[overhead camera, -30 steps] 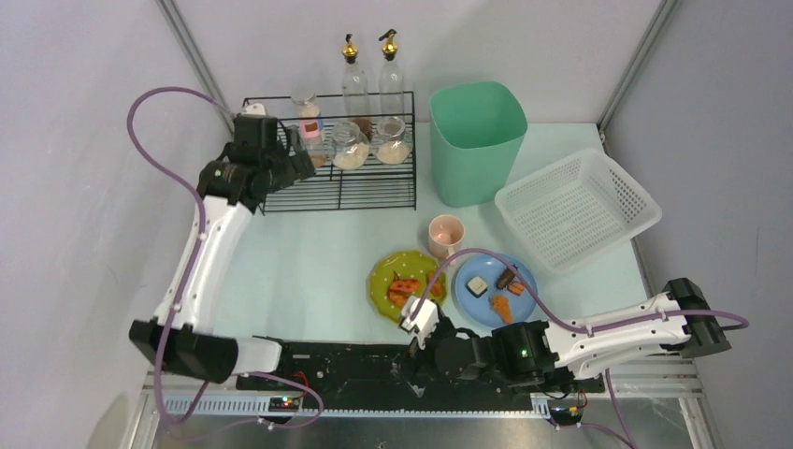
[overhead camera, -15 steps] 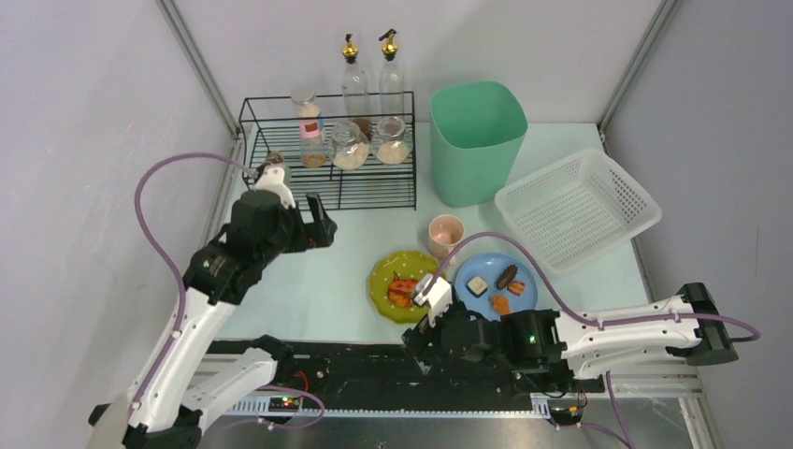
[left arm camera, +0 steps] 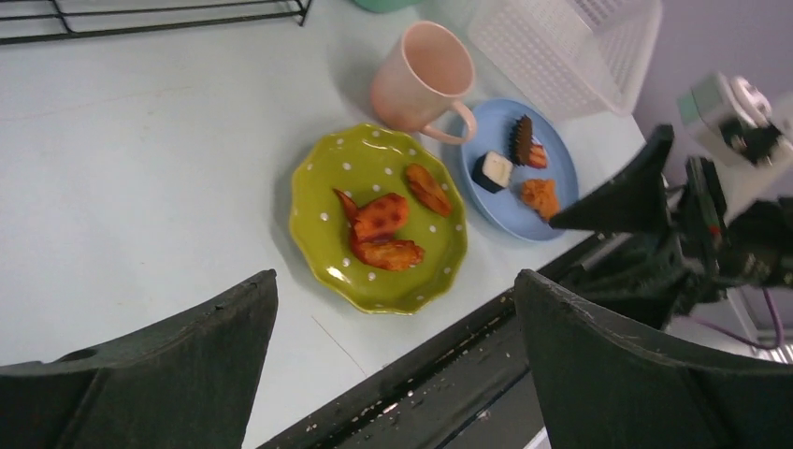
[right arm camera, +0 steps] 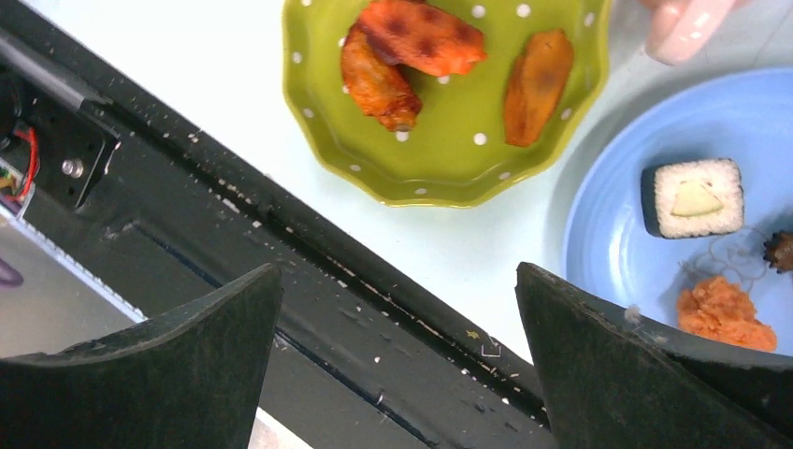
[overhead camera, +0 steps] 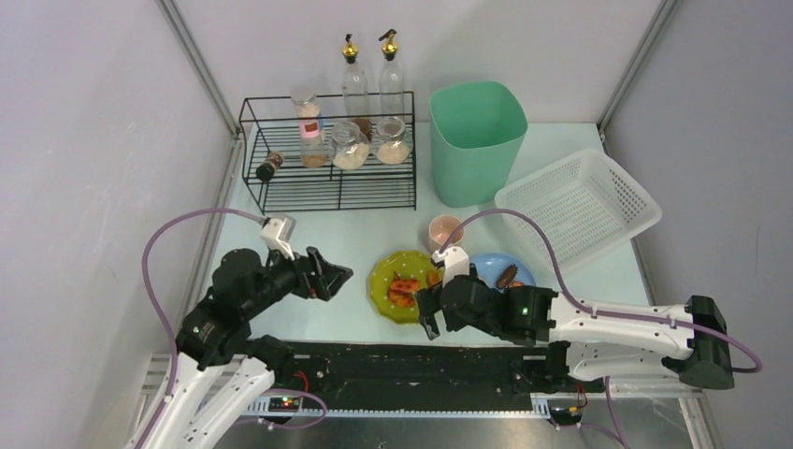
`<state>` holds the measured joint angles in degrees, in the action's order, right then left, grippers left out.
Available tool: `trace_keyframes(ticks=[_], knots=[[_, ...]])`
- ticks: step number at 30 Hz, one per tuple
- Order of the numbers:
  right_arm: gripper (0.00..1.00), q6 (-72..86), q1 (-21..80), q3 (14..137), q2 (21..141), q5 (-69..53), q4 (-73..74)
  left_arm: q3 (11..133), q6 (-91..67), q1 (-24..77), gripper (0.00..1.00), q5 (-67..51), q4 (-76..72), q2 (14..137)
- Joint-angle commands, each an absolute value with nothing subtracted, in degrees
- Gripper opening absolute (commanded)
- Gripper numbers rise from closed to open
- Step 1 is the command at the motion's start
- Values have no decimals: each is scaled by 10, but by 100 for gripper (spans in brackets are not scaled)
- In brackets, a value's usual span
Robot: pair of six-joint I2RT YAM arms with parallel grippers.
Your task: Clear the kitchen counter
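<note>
Now the left gripper (overhead camera: 337,279) hovers wide open and empty over the counter (overhead camera: 309,234), which spreads beneath everything. Rightward sits the green plate (overhead camera: 404,285), then the right gripper (overhead camera: 427,314), equally spread and empty. If both converge there, they may collide or spill the food.

Lime-green plate (left arm camera: 323,245) w/ white dots, blue plate (left arm camera: 506,211), pink mug (left arm camera: 395,94) — mint counter (left arm camera: 140,187), white mesh basket (overhead camera: 575,211)

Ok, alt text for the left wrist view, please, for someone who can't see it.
The open left gripper looks down on a pale counter holding a green plate of three fried pieces, a blue plate of small bites and a pink cup. A white basket sits at top right; the right arm shows at the right edge.
</note>
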<state>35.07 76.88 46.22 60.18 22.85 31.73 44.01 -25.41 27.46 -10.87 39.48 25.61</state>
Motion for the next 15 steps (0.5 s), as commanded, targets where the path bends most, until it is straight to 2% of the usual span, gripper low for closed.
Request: trace_keyframes(ticks=[1,8,15], knots=[[100,413,729,457,599,212,337,402,-253,278,100,-175,352,228],[100,486,670,407,569,185,322,415,-249,278,100,-199,338,199],[94,550,600,352,520,175,317,380,-248,279,100,-192,312,193]])
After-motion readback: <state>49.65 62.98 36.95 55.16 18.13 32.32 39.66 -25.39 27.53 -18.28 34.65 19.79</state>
